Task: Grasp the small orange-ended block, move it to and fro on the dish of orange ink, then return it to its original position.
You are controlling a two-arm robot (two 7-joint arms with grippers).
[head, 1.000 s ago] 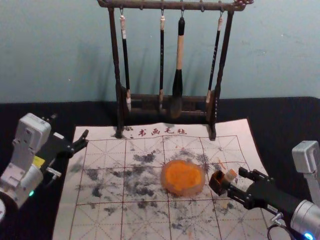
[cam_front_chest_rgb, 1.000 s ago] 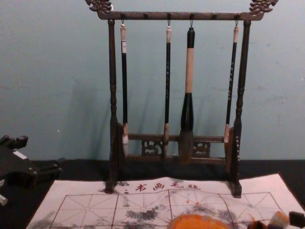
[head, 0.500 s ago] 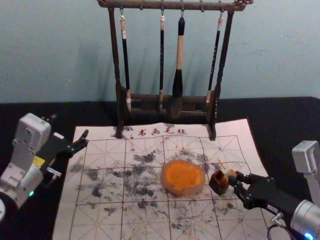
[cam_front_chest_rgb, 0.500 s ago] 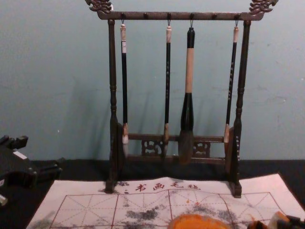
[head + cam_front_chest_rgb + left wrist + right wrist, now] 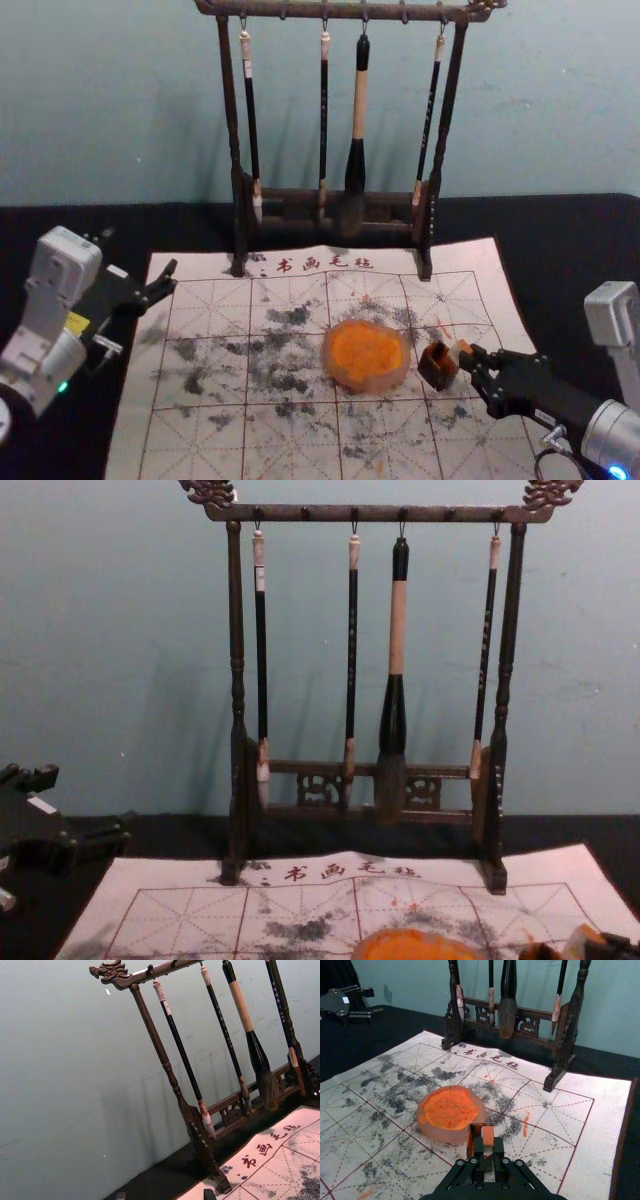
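Block [image 5: 487,1138] pinched, right end effector [image 5: 468,358] slants inward, left arm [image 5: 105,297] parked near mat [image 5: 215,430].

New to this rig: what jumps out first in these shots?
The bright orange ink in the round dish, on the marked mat. Next, the dark wooden rack behind it, hung with four brushes. Then the right gripper, to the right of the dish, closed on the small orange-ended block.
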